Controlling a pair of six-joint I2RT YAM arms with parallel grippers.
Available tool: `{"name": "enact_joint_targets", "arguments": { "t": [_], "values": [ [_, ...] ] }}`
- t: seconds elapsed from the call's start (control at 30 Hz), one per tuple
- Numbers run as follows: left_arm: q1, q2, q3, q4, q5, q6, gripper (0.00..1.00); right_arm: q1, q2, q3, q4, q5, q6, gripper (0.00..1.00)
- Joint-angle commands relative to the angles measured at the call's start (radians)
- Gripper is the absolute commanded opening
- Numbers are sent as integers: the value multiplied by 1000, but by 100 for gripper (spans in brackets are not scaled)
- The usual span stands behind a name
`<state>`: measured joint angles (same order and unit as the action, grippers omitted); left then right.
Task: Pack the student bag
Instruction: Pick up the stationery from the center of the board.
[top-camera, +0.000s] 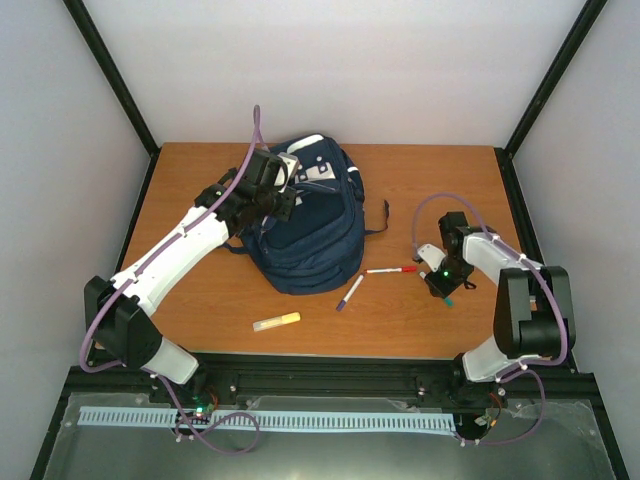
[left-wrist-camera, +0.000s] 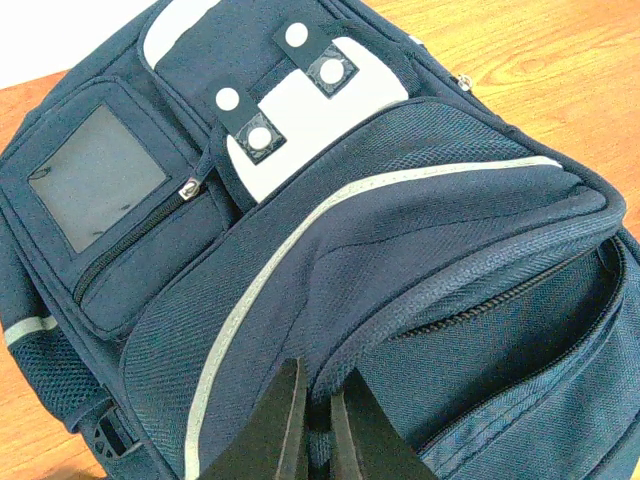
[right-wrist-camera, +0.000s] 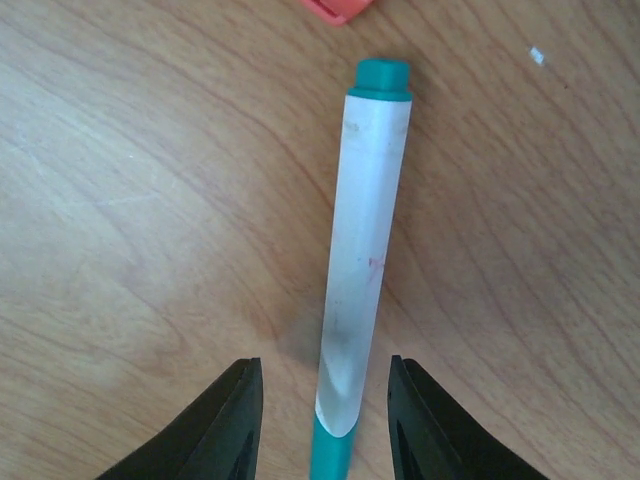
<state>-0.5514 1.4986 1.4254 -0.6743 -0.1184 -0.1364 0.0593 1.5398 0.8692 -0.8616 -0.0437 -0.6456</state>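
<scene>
The navy student bag (top-camera: 305, 225) lies at the back centre of the table, with white patches and a thin white stripe on its front (left-wrist-camera: 400, 250). My left gripper (top-camera: 285, 195) (left-wrist-camera: 318, 385) is shut on a fold of the bag's fabric at the edge of a zippered opening. My right gripper (top-camera: 447, 290) (right-wrist-camera: 325, 375) is low over the table at the right. Its jaws stand open on either side of a white marker with teal ends (right-wrist-camera: 370, 220), and a gap shows on each side of the marker.
A red-capped marker (top-camera: 392, 270) and a purple-tipped marker (top-camera: 350, 292) lie just right of the bag. A yellow highlighter (top-camera: 276, 322) lies near the front edge. The red cap's tip (right-wrist-camera: 340, 8) shows just beyond the teal marker.
</scene>
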Motion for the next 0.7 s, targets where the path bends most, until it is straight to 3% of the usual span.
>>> {"name": "enact_joint_targets", "arguments": {
  "t": [0.0, 0.3, 0.5, 0.67],
  "values": [
    [11, -50, 40, 41, 1, -38, 1, -5, 29, 6, 22, 22, -6, 34],
    [11, -48, 40, 40, 1, -35, 1, -4, 108, 39, 29, 19, 19, 23],
    [11, -48, 42, 39, 11, -35, 1, -4, 122, 43, 24, -6, 25, 7],
    [11, -46, 42, 38, 17, -35, 1, -4, 87, 53, -6, -37, 28, 3]
  ]
}}
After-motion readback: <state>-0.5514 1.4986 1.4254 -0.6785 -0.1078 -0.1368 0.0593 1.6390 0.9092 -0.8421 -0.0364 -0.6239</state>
